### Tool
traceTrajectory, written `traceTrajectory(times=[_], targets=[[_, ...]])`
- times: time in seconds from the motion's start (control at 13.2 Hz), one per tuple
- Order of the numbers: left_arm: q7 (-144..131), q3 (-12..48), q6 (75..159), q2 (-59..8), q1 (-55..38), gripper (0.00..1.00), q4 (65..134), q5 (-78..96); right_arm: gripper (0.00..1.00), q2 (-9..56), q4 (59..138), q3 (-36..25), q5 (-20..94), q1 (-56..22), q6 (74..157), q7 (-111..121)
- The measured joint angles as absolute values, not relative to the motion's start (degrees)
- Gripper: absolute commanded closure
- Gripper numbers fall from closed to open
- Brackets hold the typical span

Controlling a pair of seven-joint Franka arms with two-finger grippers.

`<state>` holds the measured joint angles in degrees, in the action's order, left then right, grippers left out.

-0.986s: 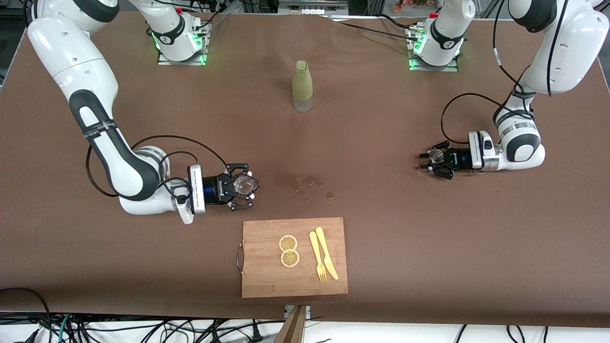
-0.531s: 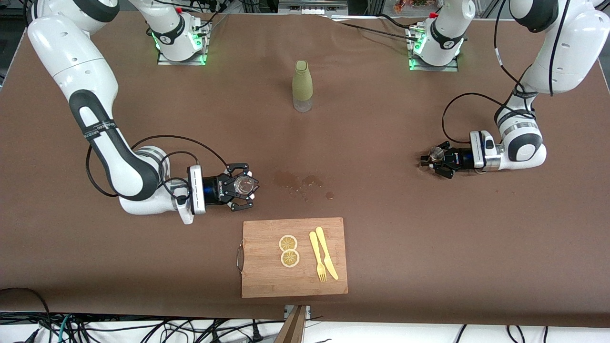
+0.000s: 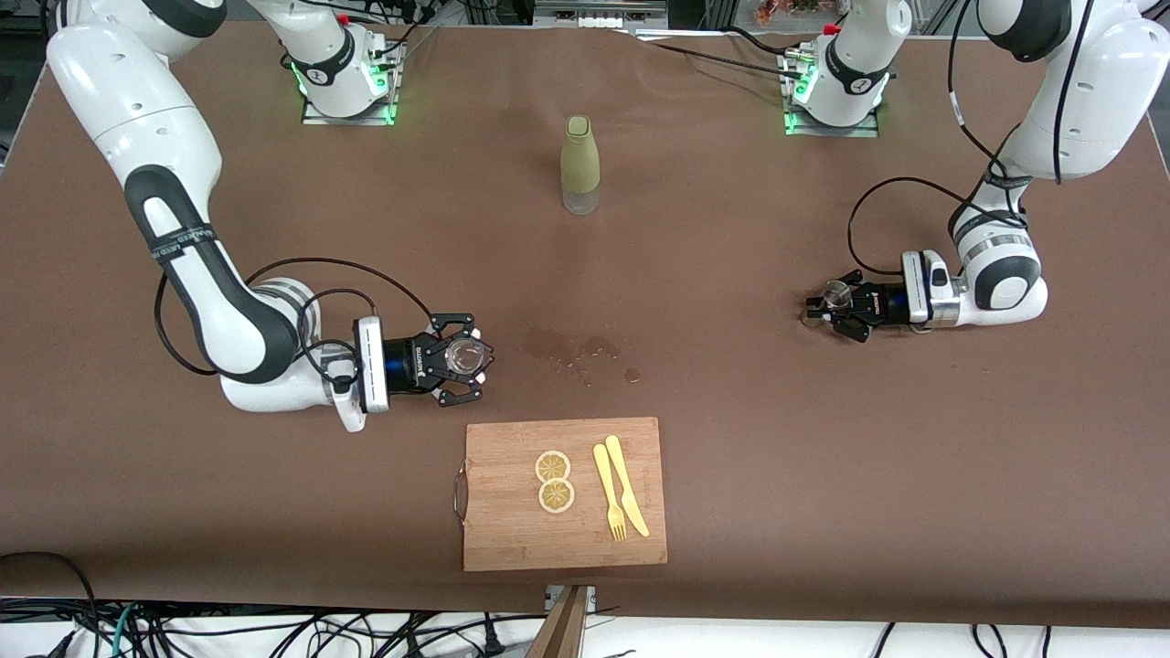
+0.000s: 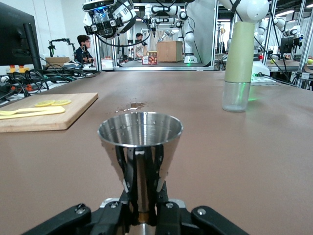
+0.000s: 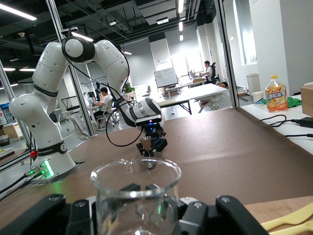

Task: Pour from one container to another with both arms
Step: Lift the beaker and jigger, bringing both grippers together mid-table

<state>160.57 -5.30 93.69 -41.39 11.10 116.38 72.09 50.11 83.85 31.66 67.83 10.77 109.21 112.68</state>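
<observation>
Both arms reach over the brown worktop: right claw clamped round a clear glass beaker, left claw gripping a small metal cup. Green bottle stands between the bases.

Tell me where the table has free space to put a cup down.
Bare cloth lies between the bottle and the left pincer, and beside the cutting board toward the left arm's end. Crowded: wet spots between board and right pincer.
</observation>
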Motion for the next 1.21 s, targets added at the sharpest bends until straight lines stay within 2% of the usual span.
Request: traceTrajectory(times=[0.3,0.53,1.21], targets=[[158.79,-1.93,93.74,-39.36,11.02,1.0,115.66,72.52,0.94,47.98,83.89,31.87,67.8,10.3,109.34,112.09],[157.59,1.62,97.92,-38.08,9.62,1.0,115.58,77.21,0.95,47.65,84.01,31.92,67.79,8.91,111.33,112.09],[156.71,12.35,121.72,-38.87,-2.04,1.0,115.83,107.78,0.95,44.84,85.81,32.1,67.7,2.26,124.11,109.63]])
